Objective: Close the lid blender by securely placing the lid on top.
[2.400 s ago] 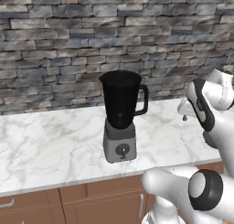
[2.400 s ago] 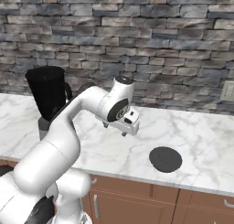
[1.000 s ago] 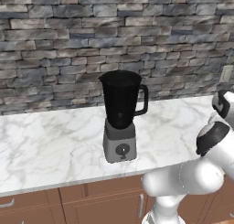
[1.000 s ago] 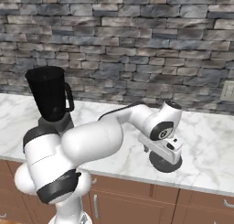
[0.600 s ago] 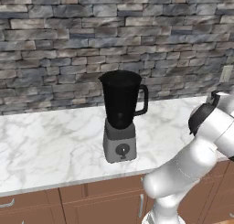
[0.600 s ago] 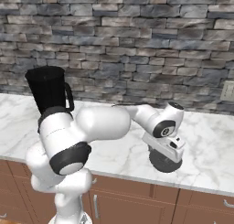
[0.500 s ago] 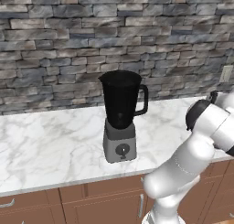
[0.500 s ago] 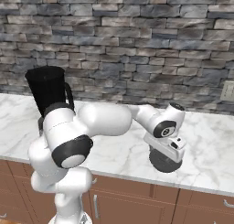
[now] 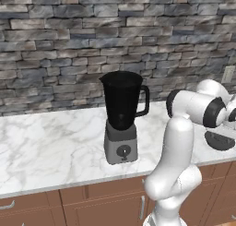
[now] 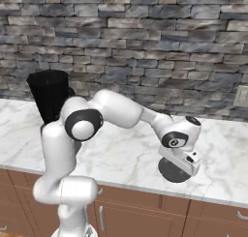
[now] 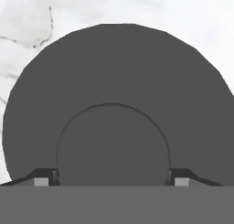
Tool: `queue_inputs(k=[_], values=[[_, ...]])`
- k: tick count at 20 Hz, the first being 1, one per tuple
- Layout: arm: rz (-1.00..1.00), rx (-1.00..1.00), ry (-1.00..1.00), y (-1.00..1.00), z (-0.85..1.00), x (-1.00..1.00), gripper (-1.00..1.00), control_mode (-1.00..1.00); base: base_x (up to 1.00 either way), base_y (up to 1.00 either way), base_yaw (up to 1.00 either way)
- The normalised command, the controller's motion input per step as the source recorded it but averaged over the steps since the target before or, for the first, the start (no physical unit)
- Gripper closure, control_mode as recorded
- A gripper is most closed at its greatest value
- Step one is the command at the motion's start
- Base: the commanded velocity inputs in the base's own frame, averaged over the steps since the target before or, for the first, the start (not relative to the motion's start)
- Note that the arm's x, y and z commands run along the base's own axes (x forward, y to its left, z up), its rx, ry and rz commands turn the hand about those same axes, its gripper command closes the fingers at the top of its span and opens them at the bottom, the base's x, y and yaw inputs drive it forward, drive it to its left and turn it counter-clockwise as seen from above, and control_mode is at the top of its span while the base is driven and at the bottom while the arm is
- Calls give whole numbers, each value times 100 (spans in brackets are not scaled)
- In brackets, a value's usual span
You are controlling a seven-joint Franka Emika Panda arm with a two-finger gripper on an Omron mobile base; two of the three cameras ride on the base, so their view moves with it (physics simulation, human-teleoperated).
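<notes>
Lid [image 11: 114, 95] flat on marble worktop [image 10: 121, 154] nr front edge; jaws spread wide, straddling its raised centre, w/ blender [image 9: 121, 116] well apart.

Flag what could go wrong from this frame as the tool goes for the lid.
1. The tool straddles the raised centre of the lid with fingertips wide; closing on that low, smooth bump could slip.
2. The lid lies near the counter front edge; a nudge might push it off.
3. The blender stands far away, so a weak hold may fail in transit.
</notes>
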Motion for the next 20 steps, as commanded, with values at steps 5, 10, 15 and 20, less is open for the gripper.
queue_inputs(k=[5,10,15,20], values=[[0,3,0,-18,-26,32,-100,-100,0,0,0],[0,-8,0,40,-87,3,100,-100,0,0,0],[0,-1,0,53,-45,4,100,-100,0,0,0],[0,-1,-10,55,2,-6,100,-100,0,0,0]])
